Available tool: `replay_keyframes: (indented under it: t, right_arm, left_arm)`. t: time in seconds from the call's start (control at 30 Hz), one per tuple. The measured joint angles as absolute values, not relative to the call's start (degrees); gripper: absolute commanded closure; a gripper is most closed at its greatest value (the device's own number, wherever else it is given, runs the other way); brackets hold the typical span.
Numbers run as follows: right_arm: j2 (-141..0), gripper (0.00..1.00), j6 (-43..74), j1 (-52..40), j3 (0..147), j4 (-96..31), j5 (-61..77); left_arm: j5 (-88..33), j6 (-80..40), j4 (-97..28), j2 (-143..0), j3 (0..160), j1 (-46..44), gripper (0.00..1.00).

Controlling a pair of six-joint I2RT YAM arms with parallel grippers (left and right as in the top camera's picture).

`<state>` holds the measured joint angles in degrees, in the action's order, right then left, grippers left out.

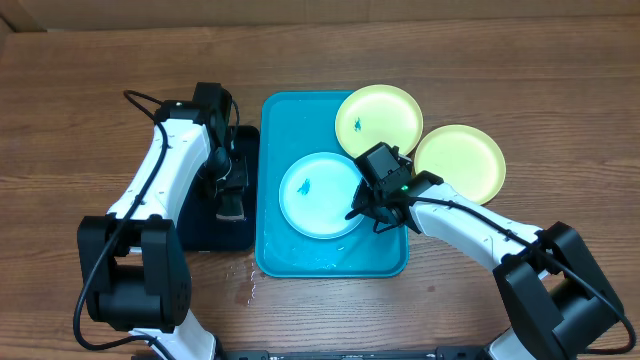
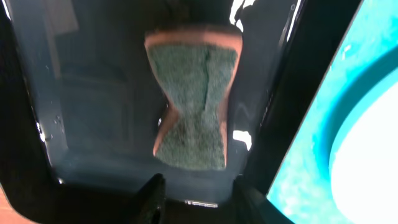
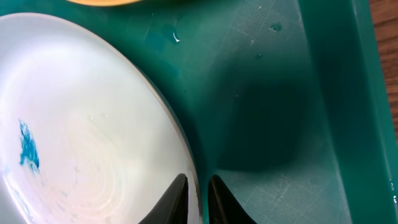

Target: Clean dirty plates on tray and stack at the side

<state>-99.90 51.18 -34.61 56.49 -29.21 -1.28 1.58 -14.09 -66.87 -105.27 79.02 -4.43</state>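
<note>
3 plates overhead:
- 1 light-blue plate (image 1: 315, 195) lies inside the turquoise tray (image 1: 300, 112).
- 1 rear yellow-green plate (image 1: 378, 120) overlaps the tray's far right corner.
- 1 right yellow-green plate (image 1: 459, 163) sits on the wooden surface (image 1: 560, 90).
- 1 black tray (image 1: 200, 232) adjoins the turquoise tray on its left.

Left wrist: 1 sponge (image 2: 193, 112), long axis pointing away from the left tool (image 2: 199, 194). The tool is released and sits just short of it, and the plate lies to its right.

Right wrist: right tool (image 3: 197, 194) clenched on the light-blue plate's rim, with 1 blue smudge (image 3: 28, 149) opposite.
</note>
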Motion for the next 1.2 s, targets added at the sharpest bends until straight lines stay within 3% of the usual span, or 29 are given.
replay_keyframes:
  t: [0.9,1.03,1.2]
  right_arm:
    - [-99.9,0.86,51.2,-34.6,56.5,-29.2,-1.3]
    - [-99.9,0.86,51.2,-34.6,56.5,-29.1,-1.3]
    - [-99.9,0.86,51.2,-34.6,56.5,-29.2,-1.3]
  left_arm:
    - [2.5,-14.9,-49.6,-105.3,66.3,-4.4,0.72]
    - [2.6,-14.9,-49.3,-105.3,66.2,-4.4,0.78]
    - [2.7,-14.9,-49.0,-105.3,66.1,-4.4,0.76]
